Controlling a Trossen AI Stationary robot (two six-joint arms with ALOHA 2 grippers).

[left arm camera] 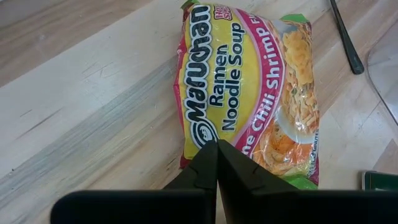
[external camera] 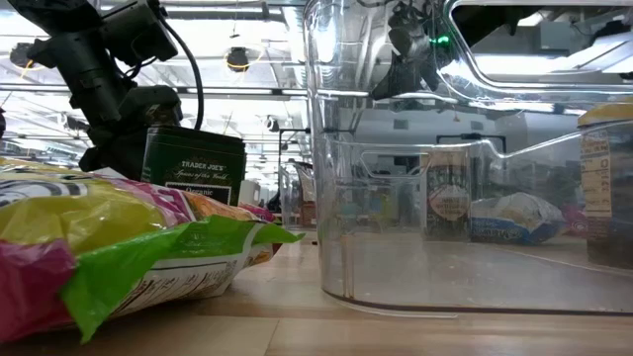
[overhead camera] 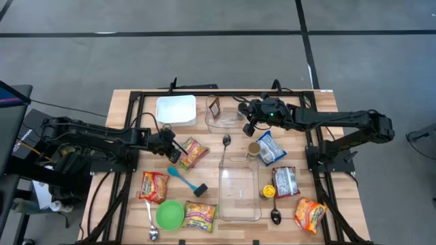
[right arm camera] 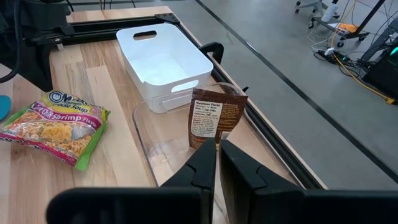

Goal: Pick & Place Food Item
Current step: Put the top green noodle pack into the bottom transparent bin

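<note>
On the wooden surface (overhead camera: 122,109), near its middle, lies a ramen noodle packet (overhead camera: 193,152) (yellow and pink, with a green edge). The left claw (overhead camera: 176,154) sits at the packet's near end, and its two dark fingers (left arm camera: 208,168) are pressed together with nothing between them. The packet lies flat. A black spoon (overhead camera: 226,141) rests just beside it. The right claw (overhead camera: 249,127) hangs above a clear tub (overhead camera: 225,121) at the back of the surface, and its fingers are shut too, holding nothing. Inside that tub stands a small brown packet (right arm camera: 214,118), tilted against the wall. A white bin (right arm camera: 163,59) sits next to the tub.
</note>
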